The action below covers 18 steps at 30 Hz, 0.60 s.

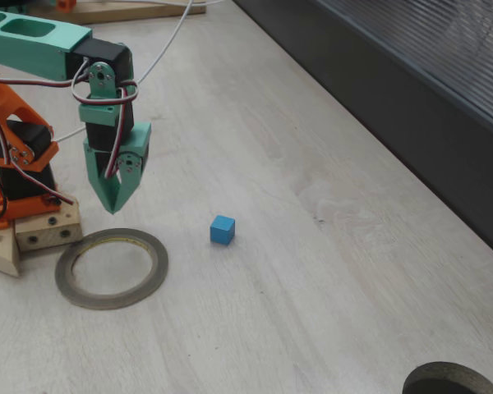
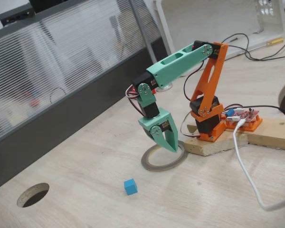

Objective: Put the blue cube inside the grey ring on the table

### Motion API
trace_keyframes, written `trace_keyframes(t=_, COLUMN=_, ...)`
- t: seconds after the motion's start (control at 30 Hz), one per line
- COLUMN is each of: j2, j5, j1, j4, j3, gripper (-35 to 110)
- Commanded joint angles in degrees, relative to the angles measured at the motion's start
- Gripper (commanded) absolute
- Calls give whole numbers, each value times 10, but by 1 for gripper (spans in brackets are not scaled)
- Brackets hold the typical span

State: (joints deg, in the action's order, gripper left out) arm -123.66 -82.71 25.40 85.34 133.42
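Note:
The blue cube (image 1: 223, 230) (image 2: 130, 186) rests on the pale wood table (image 1: 312, 271) (image 2: 190, 199), apart from everything else. The flat grey ring (image 1: 111, 268) (image 2: 162, 160) lies on the table close to the arm's wooden base, with nothing inside it. My mint-green gripper (image 1: 113, 207) (image 2: 174, 148) hangs point-down above the ring's far rim, its fingers pressed together and holding nothing. In a fixed view the cube sits to the right of the ring and of the gripper.
The orange arm base stands on wooden blocks (image 1: 33, 234) (image 2: 218, 142) beside the ring. A dark ribbed wall panel (image 1: 411, 107) (image 2: 52, 118) borders the table. A dark round hole or ring (image 1: 452, 379) (image 2: 33, 194) sits at the table's edge. A white cable (image 2: 247, 175) trails across the table.

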Motion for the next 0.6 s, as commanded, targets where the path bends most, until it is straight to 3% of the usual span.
trace_keyframes(t=0.0, j2=-8, j5=-9, j1=-4, j4=4, j3=-7, gripper=0)
trace_keyframes(t=0.23, j2=56, j5=-9, j1=-3, j4=2, j3=-22, gripper=0)
trace_keyframes(t=0.57, j2=268, j5=-10, j1=3, j4=3, j3=-274, gripper=0)
